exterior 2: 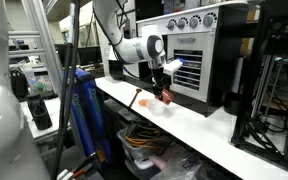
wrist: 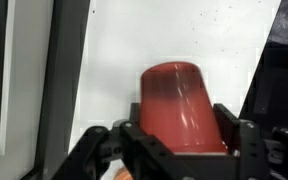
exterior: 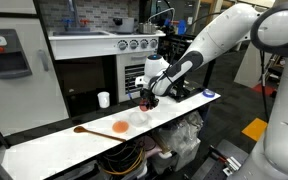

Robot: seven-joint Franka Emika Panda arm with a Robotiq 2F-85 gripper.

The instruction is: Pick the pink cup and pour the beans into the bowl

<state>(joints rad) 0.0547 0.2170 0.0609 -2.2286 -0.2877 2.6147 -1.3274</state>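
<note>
The gripper (wrist: 180, 142) hugs the pink cup (wrist: 179, 98) tight. In an exterior view the bowl (exterior: 140, 117) sits at the cup's six o'clock.

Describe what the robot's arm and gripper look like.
The arm is glossy white, built of thick rounded links with dark bands at the joints. The gripper is black, with angular, linked fingers. No markings can be made out, but black cables run along the arm.

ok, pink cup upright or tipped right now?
Looks tipped: in the wrist view the pink cup lies side-on in the gripper, no open mouth showing. Full or empty: cannot tell.
</note>
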